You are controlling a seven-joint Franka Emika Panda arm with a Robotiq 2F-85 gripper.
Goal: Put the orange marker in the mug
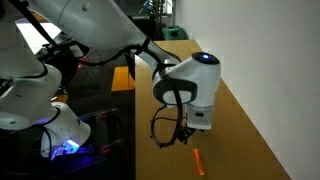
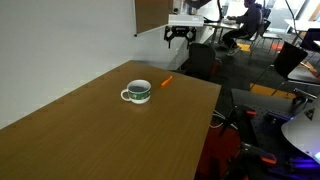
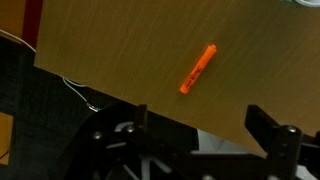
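The orange marker (image 3: 198,69) lies flat on the wooden table, near its edge; it also shows in both exterior views (image 1: 198,161) (image 2: 166,82). The mug (image 2: 137,93) stands upright on the table a short way from the marker, white with a green patterned band. My gripper (image 2: 178,35) hangs well above the table, beyond the marker's end of it, and also shows in an exterior view (image 1: 172,135). In the wrist view its fingers (image 3: 190,125) are spread wide with nothing between them.
The wooden table (image 2: 110,130) stretches toward the camera. A dark office chair (image 2: 198,60) stands beyond its far edge. My arm's base with blue light (image 1: 62,135) and cables sit beside the table. A person sits at a desk in the background (image 2: 248,20).
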